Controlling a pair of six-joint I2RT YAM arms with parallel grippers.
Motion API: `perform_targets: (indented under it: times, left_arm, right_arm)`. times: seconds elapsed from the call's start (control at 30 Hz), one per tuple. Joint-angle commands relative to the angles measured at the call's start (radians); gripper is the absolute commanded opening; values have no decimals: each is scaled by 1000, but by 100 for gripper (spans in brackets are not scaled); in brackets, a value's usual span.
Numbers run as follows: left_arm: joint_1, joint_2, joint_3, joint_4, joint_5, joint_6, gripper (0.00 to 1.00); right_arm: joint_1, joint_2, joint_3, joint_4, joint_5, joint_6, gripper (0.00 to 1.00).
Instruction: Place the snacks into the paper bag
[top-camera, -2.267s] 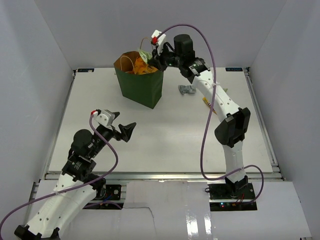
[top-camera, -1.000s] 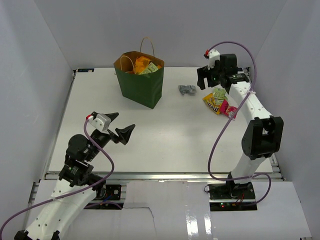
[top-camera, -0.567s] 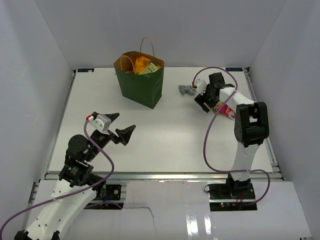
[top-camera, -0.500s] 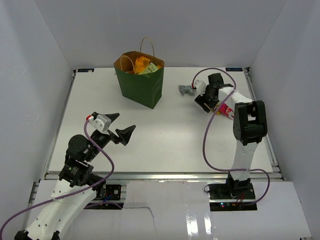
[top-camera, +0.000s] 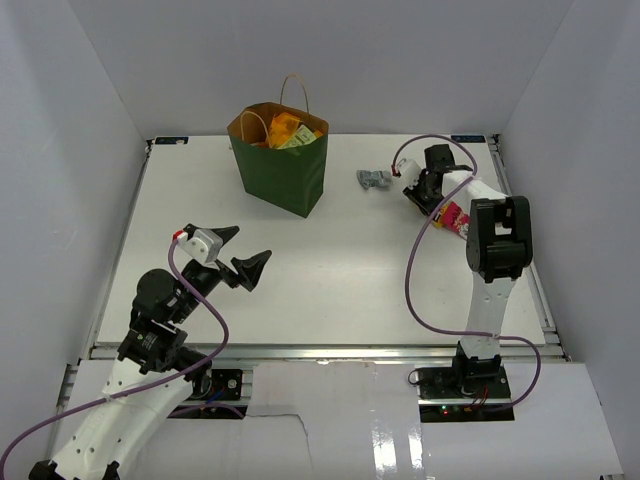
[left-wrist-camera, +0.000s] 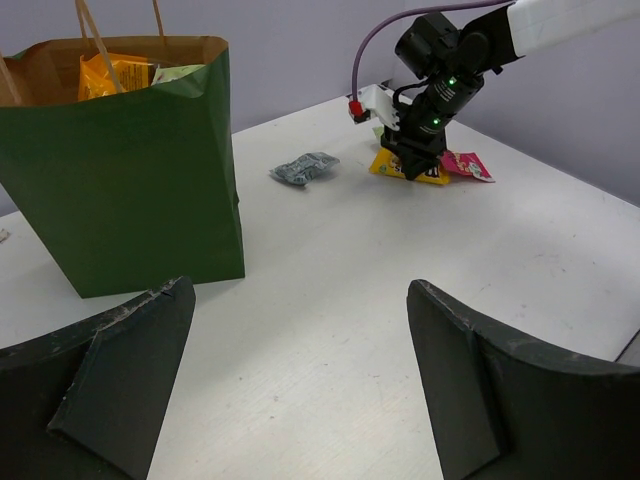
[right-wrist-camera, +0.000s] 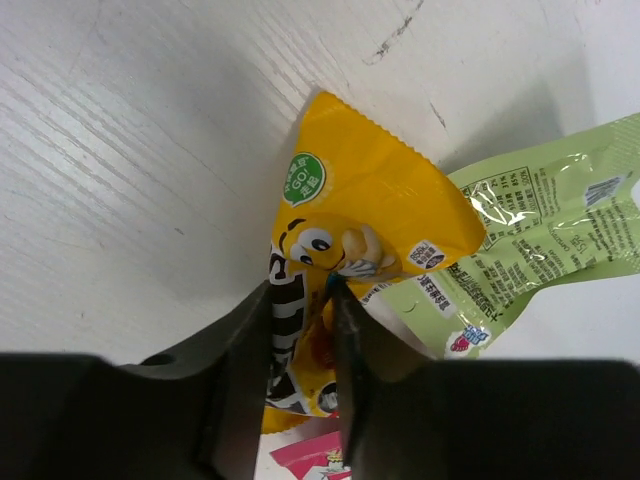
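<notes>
The dark green paper bag (top-camera: 280, 170) stands upright at the back left, with an orange bag (top-camera: 283, 128) and a light-green wrapper (top-camera: 301, 137) inside; it also shows in the left wrist view (left-wrist-camera: 130, 180). My right gripper (top-camera: 427, 192) is down on the table at the back right, shut on the yellow packet (right-wrist-camera: 370, 210). A light-green wrapper (right-wrist-camera: 540, 230) and a pink packet (right-wrist-camera: 320, 458) lie against the yellow packet. A grey packet (top-camera: 374, 179) lies between the bag and the right gripper. My left gripper (top-camera: 237, 250) is open and empty, above the near left of the table.
The white table (top-camera: 330, 260) has grey walls on three sides. A metal rail (top-camera: 320, 350) runs along its near edge. The pink packet (top-camera: 459, 222) lies near the table's right edge.
My right gripper left the bag's mouth, swung right, came down by the packets and closed on the yellow packet. The left arm has barely moved.
</notes>
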Motion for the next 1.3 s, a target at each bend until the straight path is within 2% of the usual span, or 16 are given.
perform_targets:
  times: [0.0, 0.13, 0.27, 0.33, 0.4, 0.43, 0.47, 0.6, 0.7, 0.77, 0.83, 0.93, 1.03, 1.17, 1.27]
  left_arm:
    - [-1, 6, -4, 2, 2, -5, 98]
    - [-1, 6, -6, 2, 3, -5, 98]
    - [-1, 7, -6, 2, 2, -5, 98]
    - [-1, 7, -6, 2, 0, -5, 98]
    - [-1, 6, -6, 1, -1, -5, 98]
    - [-1, 7, -6, 1, -3, -5, 98]
    - [-1, 7, -6, 1, -4, -2, 98]
    - [-1, 7, -7, 1, -12, 1, 98]
    - [-1, 9, -9, 1, -20, 4, 98]
    - [-1, 12, -9, -1, -24, 7, 98]
    - [-1, 13, -10, -1, -29, 10, 98]
    - [-1, 15, -13, -1, -38, 17, 98]
    - [1, 17, -15, 1, -44, 23, 98]
    - [1, 21, -18, 2, -47, 24, 98]
    - [1, 29, -19, 6, -38, 24, 98]
  right_arm:
    - [-21, 25, 33, -21, -68, 15, 30]
    - [-39, -7, 22, -41, -146, 27, 21]
    - [-46, -86, 4, -70, -324, 47, 15]
    - [-46, -143, -5, -91, -399, 61, 13]
    - [-46, -195, 1, -114, -558, 88, 11]
    - [-44, -211, 8, -123, -559, 94, 11]
    - [-43, -229, 13, -127, -643, 100, 11]
    - [9, -318, 51, -101, -753, 152, 11]
    - [111, -329, 158, -82, -743, 194, 11]
    - [201, -314, 295, -70, -698, 226, 11]
    - [291, -266, 400, -58, -629, 246, 12]
    - [387, -160, 681, -27, -547, 298, 12]
    - [459, -44, 839, 24, -437, 323, 12]
    - [523, 47, 873, 163, -306, 314, 12]
    - [539, 90, 889, 202, -233, 298, 13]
